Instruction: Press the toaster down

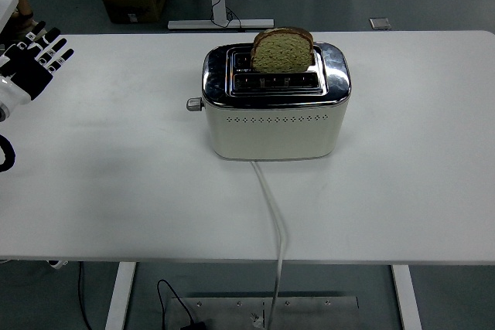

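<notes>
A cream toaster (274, 117) with a chrome top stands in the middle of the white table (116, 191). A slice of brown bread (282, 50) sticks up out of its far slot. The near slot looks empty. Its lever knob (193, 103) juts from the left end, near the top. My left hand (35, 56) hovers at the far left edge of the table, fingers spread and holding nothing, well left of the lever. The right arm does not show.
A white power cord (272, 214) runs from the toaster's front over the table's near edge to the floor. Behind the table stand a cardboard box (135, 4) and a desk leg (219, 5).
</notes>
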`<action>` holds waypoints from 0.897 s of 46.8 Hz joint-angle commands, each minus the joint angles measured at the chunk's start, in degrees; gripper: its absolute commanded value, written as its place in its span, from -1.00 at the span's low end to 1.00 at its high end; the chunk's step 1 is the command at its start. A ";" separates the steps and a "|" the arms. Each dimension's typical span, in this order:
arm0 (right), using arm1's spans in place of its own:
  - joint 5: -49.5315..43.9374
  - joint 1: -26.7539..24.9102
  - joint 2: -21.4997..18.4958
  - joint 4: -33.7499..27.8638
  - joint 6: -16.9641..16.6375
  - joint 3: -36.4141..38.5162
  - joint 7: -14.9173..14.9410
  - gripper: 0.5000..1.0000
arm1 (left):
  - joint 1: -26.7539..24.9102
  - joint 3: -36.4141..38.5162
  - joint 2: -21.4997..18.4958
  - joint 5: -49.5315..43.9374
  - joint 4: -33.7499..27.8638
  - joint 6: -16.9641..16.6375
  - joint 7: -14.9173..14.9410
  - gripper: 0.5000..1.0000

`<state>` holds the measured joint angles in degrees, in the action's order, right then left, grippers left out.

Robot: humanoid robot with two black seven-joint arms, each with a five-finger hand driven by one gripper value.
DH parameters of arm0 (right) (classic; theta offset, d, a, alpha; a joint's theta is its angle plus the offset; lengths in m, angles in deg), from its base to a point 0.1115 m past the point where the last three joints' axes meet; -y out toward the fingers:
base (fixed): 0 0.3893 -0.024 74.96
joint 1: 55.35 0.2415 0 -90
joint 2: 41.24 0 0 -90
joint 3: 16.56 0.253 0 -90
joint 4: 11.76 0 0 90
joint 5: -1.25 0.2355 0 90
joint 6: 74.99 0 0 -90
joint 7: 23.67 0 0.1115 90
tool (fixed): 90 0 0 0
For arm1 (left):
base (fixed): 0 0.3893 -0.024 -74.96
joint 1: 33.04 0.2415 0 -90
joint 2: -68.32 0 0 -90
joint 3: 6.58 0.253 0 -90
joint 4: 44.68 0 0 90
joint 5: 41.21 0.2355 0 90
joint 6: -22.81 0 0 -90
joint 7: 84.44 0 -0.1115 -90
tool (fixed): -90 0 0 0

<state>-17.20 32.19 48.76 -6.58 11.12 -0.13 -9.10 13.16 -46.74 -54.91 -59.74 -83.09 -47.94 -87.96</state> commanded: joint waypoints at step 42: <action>-0.01 0.00 0.00 0.00 0.01 0.00 0.02 0.99 | -0.67 0.17 0.18 0.08 -0.44 0.17 0.44 1.00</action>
<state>-17.21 32.20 48.76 -6.57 11.15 -0.13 -9.08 12.49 -46.72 -54.61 -59.71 -83.34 -47.72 -87.61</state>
